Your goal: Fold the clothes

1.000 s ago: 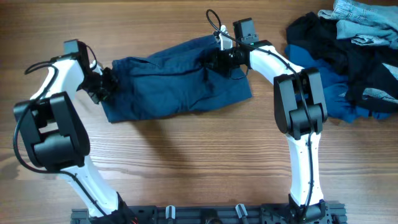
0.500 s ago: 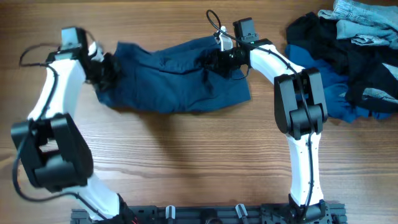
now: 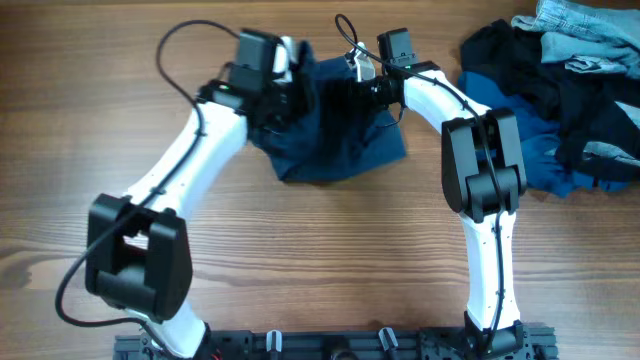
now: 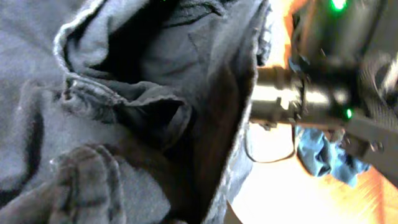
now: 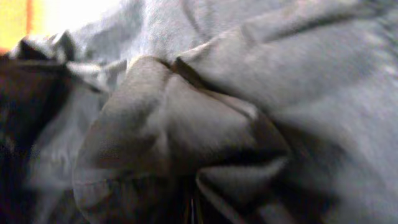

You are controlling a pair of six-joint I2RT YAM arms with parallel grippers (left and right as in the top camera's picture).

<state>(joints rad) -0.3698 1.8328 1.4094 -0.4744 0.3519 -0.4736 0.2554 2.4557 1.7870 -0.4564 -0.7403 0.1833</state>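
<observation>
The dark navy shorts lie doubled over in a short heap at the back middle of the table. My left gripper is shut on their left end, held over the heap and close to my right gripper, which is shut on the right end. In the left wrist view, folds of the shorts fill the picture and hide the fingers, with the right arm just beyond. The right wrist view shows only bunched fabric pressed against the jaws.
A pile of other clothes sits at the back right: pale denim on top, black pieces in the middle, a mid-blue piece at its near edge. The right arm's upright links stand beside it.
My left gripper has swung from the far left to the right, carrying the shorts' left end over the rest, so the spread garment is now half as wide. The right gripper has stayed put.
</observation>
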